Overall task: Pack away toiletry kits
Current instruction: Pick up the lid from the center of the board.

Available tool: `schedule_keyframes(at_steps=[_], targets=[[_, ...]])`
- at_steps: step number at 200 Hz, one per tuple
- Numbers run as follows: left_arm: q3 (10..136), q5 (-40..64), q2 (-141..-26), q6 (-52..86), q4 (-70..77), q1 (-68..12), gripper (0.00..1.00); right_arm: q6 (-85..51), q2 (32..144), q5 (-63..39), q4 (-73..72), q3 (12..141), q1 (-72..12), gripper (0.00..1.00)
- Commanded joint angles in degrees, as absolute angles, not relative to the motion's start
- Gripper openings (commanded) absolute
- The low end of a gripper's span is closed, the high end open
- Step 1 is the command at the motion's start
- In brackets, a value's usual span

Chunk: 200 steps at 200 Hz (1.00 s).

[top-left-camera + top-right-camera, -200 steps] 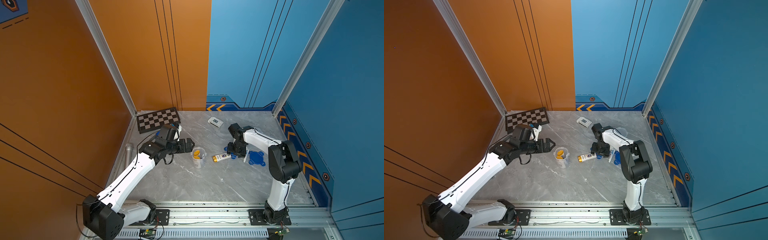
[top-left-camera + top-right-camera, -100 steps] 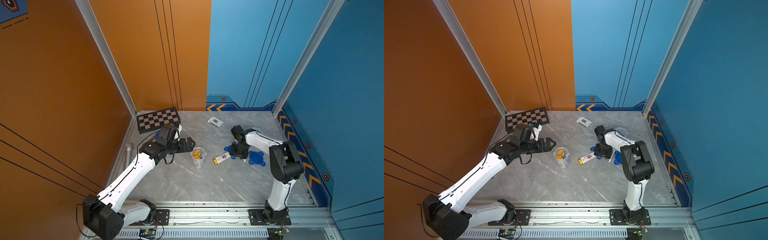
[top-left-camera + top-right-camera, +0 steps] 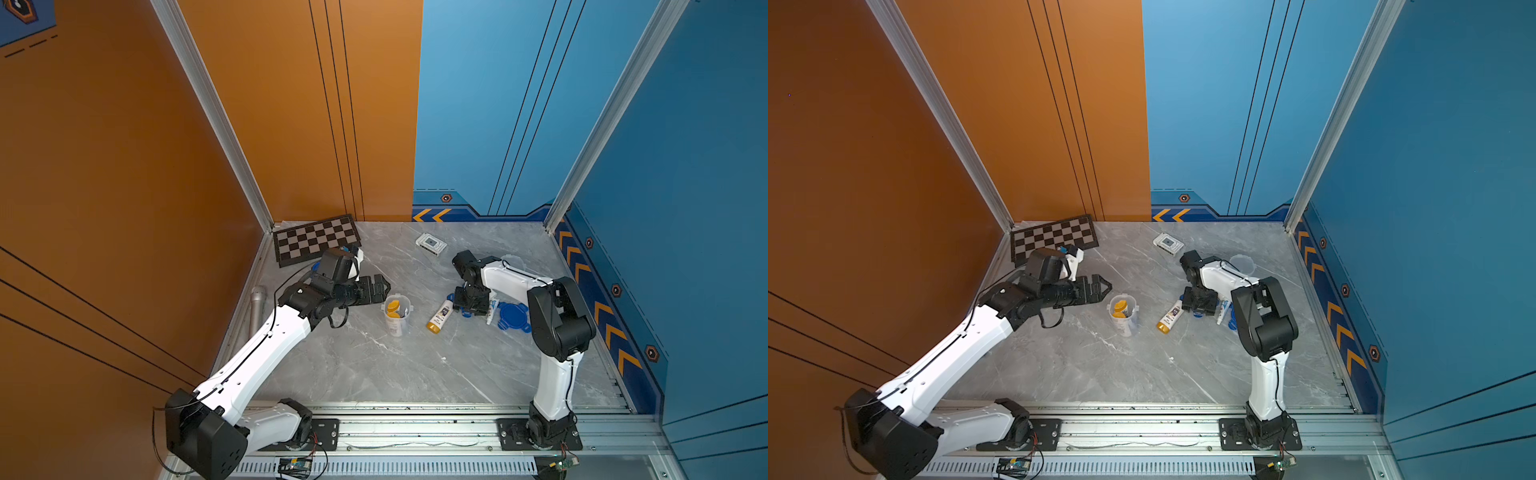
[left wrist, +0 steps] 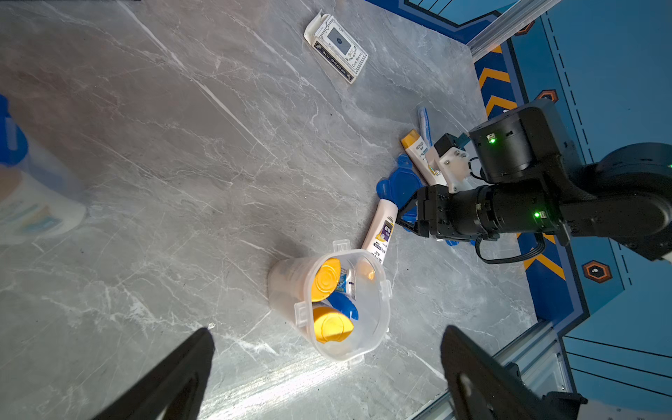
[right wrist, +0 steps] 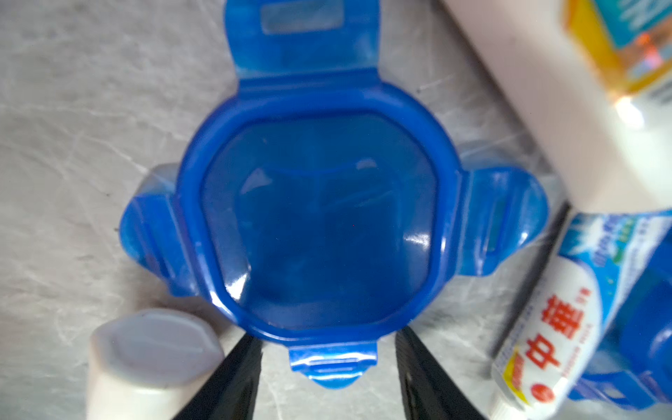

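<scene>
Since a second ago the loose bottle (image 3: 440,314) has swung from nearly crosswise to a slant, with its gold cap nearest the open cup (image 3: 397,328) and its base toward my right gripper (image 5: 327,345). Those fingers stand apart, straddling a tab of the blue lid (image 5: 320,225) beyond the bottle from the cup. A toothpaste tube (image 5: 545,327) crowds that lid. My left gripper (image 4: 327,329) gapes wide and empty just beside the cup.

A blue lid (image 5: 320,222) is lying flat on the grey table (image 5: 72,91), filling the frame's centre. The right gripper (image 5: 326,336) is holding its dark fingers (image 5: 232,382) apart astride one clip tab; a toothpaste tube (image 5: 545,327) is lying beside.
</scene>
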<state>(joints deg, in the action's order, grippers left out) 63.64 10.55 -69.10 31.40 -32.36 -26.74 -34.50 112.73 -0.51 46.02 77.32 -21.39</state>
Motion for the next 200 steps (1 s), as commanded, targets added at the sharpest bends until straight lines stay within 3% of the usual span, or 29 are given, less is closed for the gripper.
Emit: schedule_keyframes(at_steps=[1,46,88,200], targets=[[63.02,10.01,-68.55,31.84,-31.64,-26.86,0.98,-33.68,115.00,1.57,47.31,76.52,-21.80,0.56],[63.06,9.78,-68.56,31.80,-31.64,-26.50,0.99,-33.22,114.62,1.68,47.37,75.63,-21.97,0.40],[62.62,9.59,-67.68,31.64,-31.73,-25.72,0.99,-32.75,113.78,2.09,47.45,75.58,-22.32,0.31],[61.52,10.73,-66.88,31.47,-31.75,-22.80,0.99,-32.43,99.85,3.56,51.63,77.34,-27.59,0.23]])
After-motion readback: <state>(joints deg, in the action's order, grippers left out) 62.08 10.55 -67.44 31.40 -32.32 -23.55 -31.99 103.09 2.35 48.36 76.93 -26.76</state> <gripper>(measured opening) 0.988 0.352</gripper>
